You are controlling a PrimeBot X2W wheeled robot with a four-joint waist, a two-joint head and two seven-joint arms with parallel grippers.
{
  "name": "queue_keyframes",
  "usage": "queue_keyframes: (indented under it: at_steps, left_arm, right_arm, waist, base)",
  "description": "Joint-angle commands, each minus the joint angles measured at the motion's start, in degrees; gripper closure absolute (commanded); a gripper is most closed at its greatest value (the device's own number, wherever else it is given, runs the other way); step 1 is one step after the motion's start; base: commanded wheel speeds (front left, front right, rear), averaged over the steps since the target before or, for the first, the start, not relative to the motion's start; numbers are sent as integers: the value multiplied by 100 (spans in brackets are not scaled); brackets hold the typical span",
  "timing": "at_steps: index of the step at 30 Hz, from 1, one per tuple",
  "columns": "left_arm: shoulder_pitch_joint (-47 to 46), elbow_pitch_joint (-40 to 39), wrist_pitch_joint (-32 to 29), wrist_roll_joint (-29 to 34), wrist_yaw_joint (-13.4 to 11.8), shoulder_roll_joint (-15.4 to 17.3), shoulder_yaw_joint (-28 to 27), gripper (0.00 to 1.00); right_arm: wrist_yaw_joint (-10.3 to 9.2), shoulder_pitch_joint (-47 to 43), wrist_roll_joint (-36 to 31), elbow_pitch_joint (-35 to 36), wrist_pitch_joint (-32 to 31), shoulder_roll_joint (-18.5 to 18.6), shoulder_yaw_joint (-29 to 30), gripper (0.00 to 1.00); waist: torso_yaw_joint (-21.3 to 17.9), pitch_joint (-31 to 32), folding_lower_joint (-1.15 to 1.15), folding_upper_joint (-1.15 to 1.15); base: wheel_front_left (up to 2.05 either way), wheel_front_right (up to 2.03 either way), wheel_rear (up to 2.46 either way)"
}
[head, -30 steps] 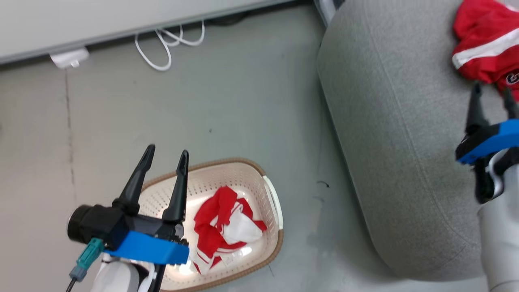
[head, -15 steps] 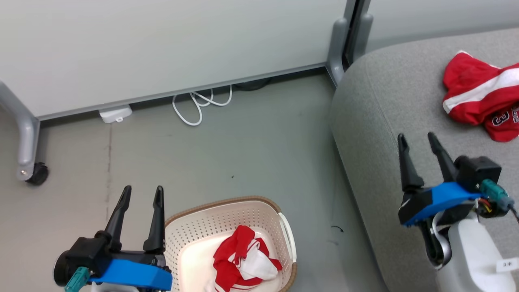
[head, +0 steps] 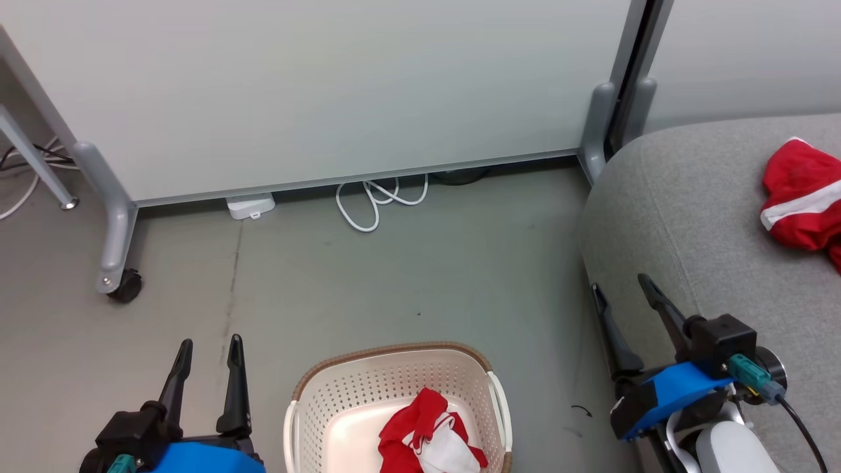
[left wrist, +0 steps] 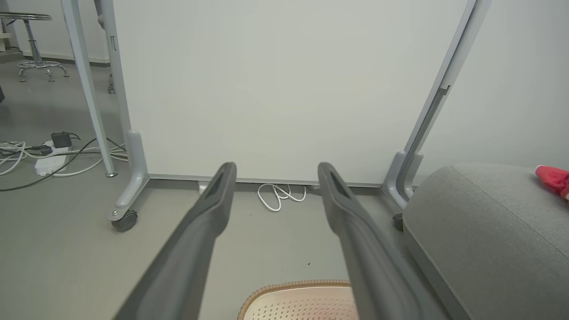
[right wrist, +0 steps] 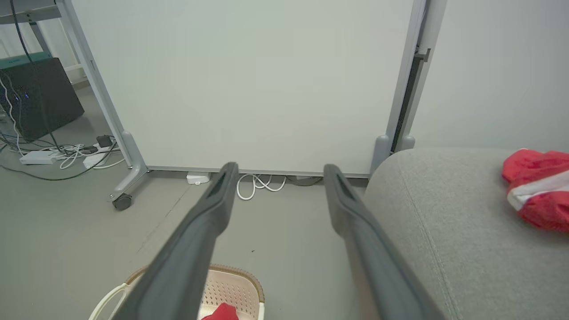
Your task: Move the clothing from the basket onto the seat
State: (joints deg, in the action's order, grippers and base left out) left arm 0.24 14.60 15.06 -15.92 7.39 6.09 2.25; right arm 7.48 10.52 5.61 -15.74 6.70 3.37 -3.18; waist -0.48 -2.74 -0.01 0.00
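Below, the basket (head: 348,394) holds crumpled clothing (head: 427,441); left pincer (head: 210,339) and right pincer (head: 618,282) gape empty.

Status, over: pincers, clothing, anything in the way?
Open, empty: left pincer, right pincer. On seat: one garment. In basket: another garment. White cable by panel, off the path.
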Motion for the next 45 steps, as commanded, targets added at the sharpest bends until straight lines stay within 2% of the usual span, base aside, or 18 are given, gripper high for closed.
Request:
queue_keyframes:
  at_steps: [1,19,39,45]
  left_arm:
    - [58,47,17,46,13,-25,-64,0]
    - [134,187,17,145,14,-99,-171,0]
    - [64,107,17,146,14,-112,-134,0]
    - [-107,355,17,71,14,-20,95,0]
  right_arm:
    - [3,-154,7,119,-50,-22,7,0]
    - [3,-512,431,420,-143,-51,266,0]
    - [3,-365,578,452,-115,-51,114,0]
    - [3,-228,583,471,-108,-50,26,0]
  waist:
    - [59,48,1,0]
    - [218,115,1,0]
    - [99,-97,1,0]
    - [-56,-341,1,0]
  base:
    - [0,0,0]
    - [0,0,0]
    - [0,0,0]
    - [0,0,0]
